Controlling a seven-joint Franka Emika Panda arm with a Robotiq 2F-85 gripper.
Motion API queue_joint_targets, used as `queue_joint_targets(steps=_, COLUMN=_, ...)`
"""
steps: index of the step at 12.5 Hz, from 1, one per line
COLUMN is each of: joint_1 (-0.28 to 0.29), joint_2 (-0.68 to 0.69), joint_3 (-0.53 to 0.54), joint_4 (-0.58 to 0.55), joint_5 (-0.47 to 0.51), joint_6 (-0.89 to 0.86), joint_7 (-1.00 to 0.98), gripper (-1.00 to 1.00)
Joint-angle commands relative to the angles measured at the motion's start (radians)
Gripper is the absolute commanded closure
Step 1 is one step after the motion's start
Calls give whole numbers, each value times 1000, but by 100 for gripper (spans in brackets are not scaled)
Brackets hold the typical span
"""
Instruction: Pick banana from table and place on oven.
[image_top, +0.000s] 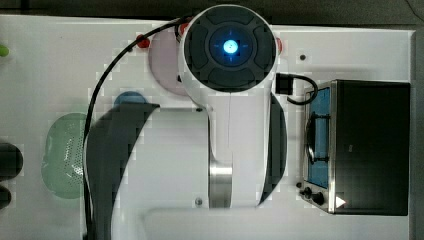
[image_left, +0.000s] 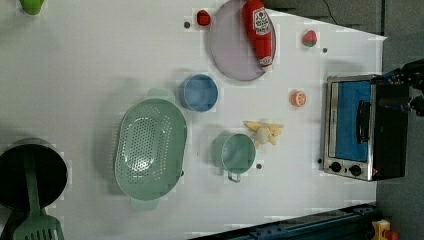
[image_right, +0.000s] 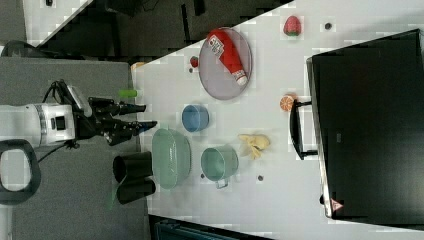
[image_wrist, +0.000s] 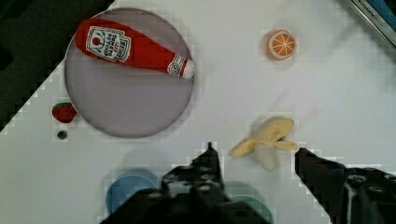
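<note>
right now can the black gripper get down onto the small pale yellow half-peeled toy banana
Probably yes. The gripper is open above the banana, which lies alone on the white table; the green cup is close beside it but apart.

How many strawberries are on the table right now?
2. One strawberry lies between the purple plate and the oven side; another strawberry sits across the plate. More might be hidden.

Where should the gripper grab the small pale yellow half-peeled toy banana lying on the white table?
Probably the pale yellow toy banana is best taken from straight above, by its rounded core where the splayed peel strips meet. It lies flat on the white table, and the strips look thin. The open gripper would straddle it.
</note>
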Motion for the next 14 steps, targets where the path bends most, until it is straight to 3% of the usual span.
queue_joint_targets(steps=1, joint_1=-105, joint_2=-427, joint_3=51, joint_4=-287, joint_5=14, joint_6=-159, joint_7=-69, gripper=-59)
queue_joint_targets(steps=3, joint_1=-104, joint_2=-427, joint_3=52, joint_4=-288, joint_5=14, joint_6=-159, joint_7=-69, gripper=-99)
queue_joint_targets(steps=8, joint_1=-102, joint_2=-359, joint_3=56, joint_4=-326, joint_5=14, joint_6=-90, joint_7=-69, gripper=-100)
queue_joint_targets(steps=14, joint_1=-101, joint_2=-126, joint_3=68, joint_4=-465, joint_5=13, joint_6=289, joint_7=-69, gripper=-100)
